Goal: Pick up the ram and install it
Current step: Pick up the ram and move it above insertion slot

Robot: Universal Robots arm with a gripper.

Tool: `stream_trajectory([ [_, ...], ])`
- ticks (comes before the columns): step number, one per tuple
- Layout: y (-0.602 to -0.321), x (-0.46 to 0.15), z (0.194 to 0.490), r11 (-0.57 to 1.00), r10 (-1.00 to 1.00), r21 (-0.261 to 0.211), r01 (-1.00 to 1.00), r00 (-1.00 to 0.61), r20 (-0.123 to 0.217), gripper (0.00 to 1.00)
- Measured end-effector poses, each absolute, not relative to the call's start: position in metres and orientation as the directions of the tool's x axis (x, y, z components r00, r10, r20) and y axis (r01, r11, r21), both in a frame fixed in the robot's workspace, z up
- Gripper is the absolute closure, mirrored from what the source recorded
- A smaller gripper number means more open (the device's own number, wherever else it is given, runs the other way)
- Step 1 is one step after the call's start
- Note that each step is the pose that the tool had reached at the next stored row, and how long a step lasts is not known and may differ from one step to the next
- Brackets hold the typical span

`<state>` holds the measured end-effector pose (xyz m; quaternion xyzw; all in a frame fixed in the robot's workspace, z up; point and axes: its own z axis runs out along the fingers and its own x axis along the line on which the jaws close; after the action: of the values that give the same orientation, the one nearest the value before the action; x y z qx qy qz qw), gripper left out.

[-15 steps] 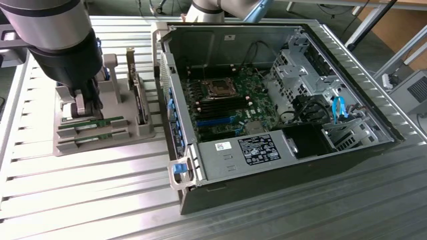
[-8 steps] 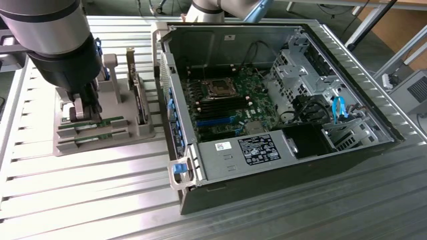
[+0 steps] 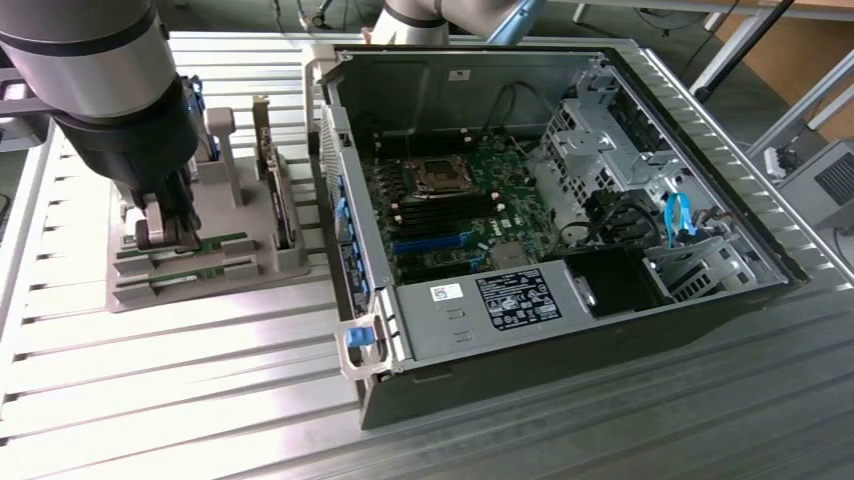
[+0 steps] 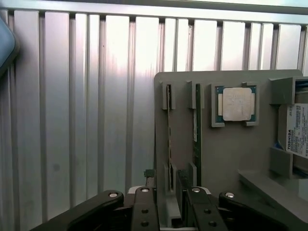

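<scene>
Wrist view: the gripper (image 4: 169, 211) hangs with its two dark fingers apart, one on each side of the ram (image 4: 169, 130). The ram is a long, thin green circuit-board stick standing on edge in a slot of the grey plastic holder (image 4: 226, 154). Nothing is clamped yet, so I judge the pick-up step to be in hand, at the point of straddling. A second green stick (image 4: 197, 134) stands just beside it in the neighbouring slot. Further along the holder are a small square silver processor chip (image 4: 237, 103) and a silver hard drive with a white label (image 4: 299, 130). A grasp from here would call for the fingers to meet the stick's flat faces squarely, clear of that neighbour.

Exterior view: this adds the destination. An open black computer case (image 3: 561, 370) lies on the ribbed metal surface (image 3: 160, 380), beside the holder, toward the exterior view's right. Its green motherboard (image 3: 501, 215) and long black slots (image 3: 434, 212) are exposed. The grey arm (image 3: 94, 60) reaches down over the holder.
</scene>
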<state>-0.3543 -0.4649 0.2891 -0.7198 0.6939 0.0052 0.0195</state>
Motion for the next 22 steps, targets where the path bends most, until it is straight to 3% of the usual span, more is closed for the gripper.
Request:
stream_trajectory([
  [22,-0.465,-0.356,0.262,-0.036,-0.999,-0.021,-0.999,0.037,-0.034,0.71],
])
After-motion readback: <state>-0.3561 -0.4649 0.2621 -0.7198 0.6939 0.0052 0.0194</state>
